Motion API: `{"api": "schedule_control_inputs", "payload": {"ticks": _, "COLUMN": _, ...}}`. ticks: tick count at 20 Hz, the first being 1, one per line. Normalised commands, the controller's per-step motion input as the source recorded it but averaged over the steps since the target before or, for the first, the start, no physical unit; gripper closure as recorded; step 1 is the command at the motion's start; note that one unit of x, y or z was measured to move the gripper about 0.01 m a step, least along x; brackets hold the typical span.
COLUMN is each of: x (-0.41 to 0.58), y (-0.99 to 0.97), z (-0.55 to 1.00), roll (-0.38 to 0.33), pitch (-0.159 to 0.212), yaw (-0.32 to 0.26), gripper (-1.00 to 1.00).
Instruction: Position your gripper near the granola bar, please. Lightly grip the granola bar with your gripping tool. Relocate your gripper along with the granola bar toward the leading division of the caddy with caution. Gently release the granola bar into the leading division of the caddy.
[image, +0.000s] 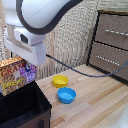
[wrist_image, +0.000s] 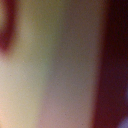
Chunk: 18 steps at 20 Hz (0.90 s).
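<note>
exterior: white arm (image: 42, 20) low over caddy (image: 22, 107) at exterior view's left, granola bar (image: 17, 75) upright above caddy's rim just under arm, fingers hidden so grip state can't tell; yellow bowl (image: 60, 80) and blue bowl (image: 66, 95) on wooden table (image: 95, 102), dresser (image: 112, 42) behind | wrist: only yellow-and-red blur, nothing identifiable

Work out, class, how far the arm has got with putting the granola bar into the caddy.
Done: the granola bar is off the table, held up at the gripper; the fingers themselves are hidden. In hand: the bar hangs above the caddy, over its back edge. The wrist view is only a blur. Left: lower the bar into the compartment and let go. The yellow bowl and blue bowl sit beside.
</note>
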Motion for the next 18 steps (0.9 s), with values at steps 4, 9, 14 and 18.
{"api": "schedule_control_inputs", "payload": {"ticks": 4, "x": -0.442, "y": 0.36, "z": -0.29, "roll": -0.020, "pitch": 0.000, "yaw": -0.190, "gripper": 1.00}}
{"api": "schedule_control_inputs", "payload": {"ticks": 9, "x": -0.062, "y": 0.36, "z": -0.56, "roll": 0.000, "pitch": -0.034, "yaw": -0.278, "gripper": 1.00}}
{"api": "schedule_control_inputs", "payload": {"ticks": 14, "x": -0.074, "y": 0.42, "z": -0.51, "roll": 0.000, "pitch": 0.001, "yaw": -0.252, "gripper": 1.00}}
{"api": "schedule_control_inputs", "payload": {"ticks": 18, "x": -0.274, "y": 0.37, "z": -0.29, "roll": 0.000, "pitch": 0.062, "yaw": -0.216, "gripper": 1.00}}
